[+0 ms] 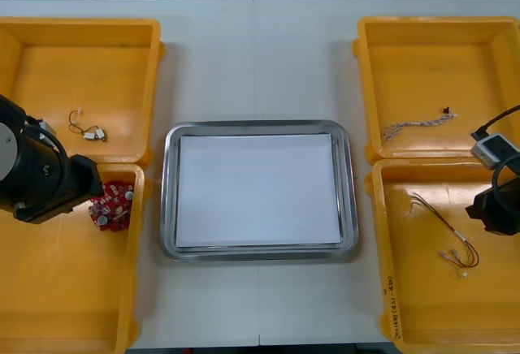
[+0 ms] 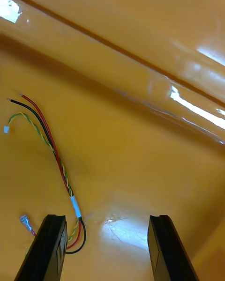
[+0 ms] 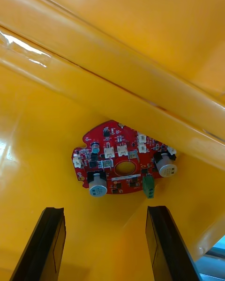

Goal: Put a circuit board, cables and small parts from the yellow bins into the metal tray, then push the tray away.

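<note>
A round red circuit board [image 1: 111, 205] lies in the near left yellow bin [image 1: 49, 289], close to its far right corner. In the left wrist view the board [image 3: 123, 165] sits just beyond my open left gripper [image 3: 104, 243], with nothing between the fingers. A red and yellow cable [image 1: 445, 232] lies in the near right bin [image 1: 439, 305]. My right gripper [image 2: 107, 246] stands open over that bin's floor, the cable [image 2: 51, 150] running past its one finger [image 2: 47, 248]. The metal tray [image 1: 258, 252], white inside, rests between the bins.
The far left bin [image 1: 81, 62] holds a short black cable with small white connectors [image 1: 87, 131]. A twisted blue and white cable [image 1: 418, 125] lies in the far right bin [image 1: 439, 53]. Bin walls rise close beyond both grippers.
</note>
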Controlling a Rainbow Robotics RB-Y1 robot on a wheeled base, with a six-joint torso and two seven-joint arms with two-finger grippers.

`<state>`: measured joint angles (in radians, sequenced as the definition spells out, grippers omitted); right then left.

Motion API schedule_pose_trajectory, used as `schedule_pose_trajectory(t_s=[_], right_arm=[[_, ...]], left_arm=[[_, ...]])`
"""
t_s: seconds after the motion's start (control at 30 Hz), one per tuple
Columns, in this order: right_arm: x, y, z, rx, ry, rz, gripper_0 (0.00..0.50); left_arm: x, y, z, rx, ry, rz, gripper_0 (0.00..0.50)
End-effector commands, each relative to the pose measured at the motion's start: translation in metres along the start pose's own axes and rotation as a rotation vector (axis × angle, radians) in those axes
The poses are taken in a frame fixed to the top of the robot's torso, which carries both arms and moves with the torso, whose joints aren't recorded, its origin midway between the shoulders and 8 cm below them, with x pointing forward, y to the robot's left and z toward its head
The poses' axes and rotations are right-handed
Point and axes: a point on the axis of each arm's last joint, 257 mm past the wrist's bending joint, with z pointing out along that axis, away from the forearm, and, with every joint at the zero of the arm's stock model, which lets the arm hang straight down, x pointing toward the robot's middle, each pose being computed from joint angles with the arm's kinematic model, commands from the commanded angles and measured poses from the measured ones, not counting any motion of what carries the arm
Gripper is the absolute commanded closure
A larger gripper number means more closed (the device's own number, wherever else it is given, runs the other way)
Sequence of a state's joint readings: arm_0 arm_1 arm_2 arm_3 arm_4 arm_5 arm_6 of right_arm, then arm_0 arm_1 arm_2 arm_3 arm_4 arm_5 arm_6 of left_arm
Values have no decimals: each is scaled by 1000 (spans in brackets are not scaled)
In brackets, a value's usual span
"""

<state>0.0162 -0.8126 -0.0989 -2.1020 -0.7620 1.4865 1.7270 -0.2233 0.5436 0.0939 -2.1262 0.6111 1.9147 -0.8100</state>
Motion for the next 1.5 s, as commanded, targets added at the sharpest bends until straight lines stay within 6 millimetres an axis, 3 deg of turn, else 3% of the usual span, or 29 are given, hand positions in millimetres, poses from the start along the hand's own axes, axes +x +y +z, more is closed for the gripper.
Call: schedule_pose_trajectory(t_s=[0.03, 0.5, 0.93, 1.5], right_arm=[[14, 8, 11, -4, 15, -33, 0], [31, 17, 35, -45, 32, -87, 0], [45, 16, 44, -74, 64, -94, 0], [49, 21, 57, -80, 56, -124, 0]], left_arm=[[-1, 11, 3, -51, -1, -43, 0], [16, 27, 20, -87, 32, -67, 0], [17, 16, 26, -48, -16, -23, 0], [24, 9, 31, -10, -55, 32, 0]])
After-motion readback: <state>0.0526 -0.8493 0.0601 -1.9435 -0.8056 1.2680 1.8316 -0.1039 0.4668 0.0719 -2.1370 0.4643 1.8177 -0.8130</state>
